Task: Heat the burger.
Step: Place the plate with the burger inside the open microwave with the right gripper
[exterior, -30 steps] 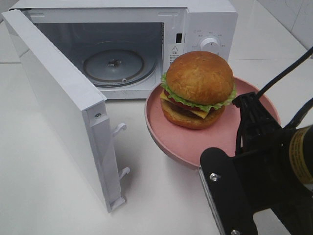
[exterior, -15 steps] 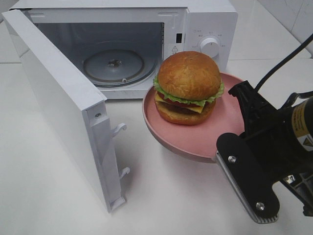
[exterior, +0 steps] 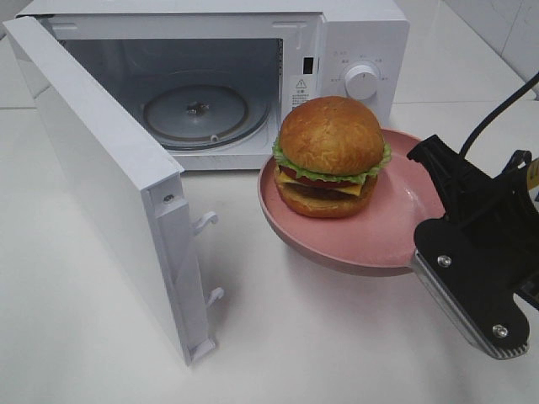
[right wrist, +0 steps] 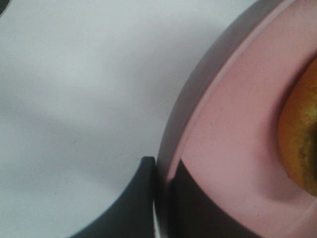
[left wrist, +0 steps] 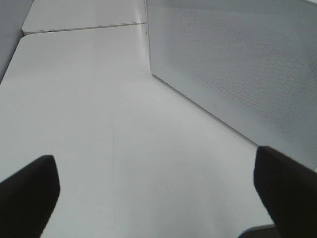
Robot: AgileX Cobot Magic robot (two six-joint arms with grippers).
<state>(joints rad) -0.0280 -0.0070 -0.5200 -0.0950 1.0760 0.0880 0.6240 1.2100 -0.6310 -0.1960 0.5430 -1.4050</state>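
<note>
Before the microwave (exterior: 354,50), the right pincer (right wrist: 159,188) clamps the plate (exterior: 387,240) bearing the burger (exterior: 330,156); left pincer (left wrist: 158,196) gapes.

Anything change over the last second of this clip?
The right gripper, clamped on the pink plate's rim throughout, swung the plate and burger slightly left toward the microwave, then partway back right. The arm itself shifted rightward in the high view. The microwave and its open door stayed put.
</note>
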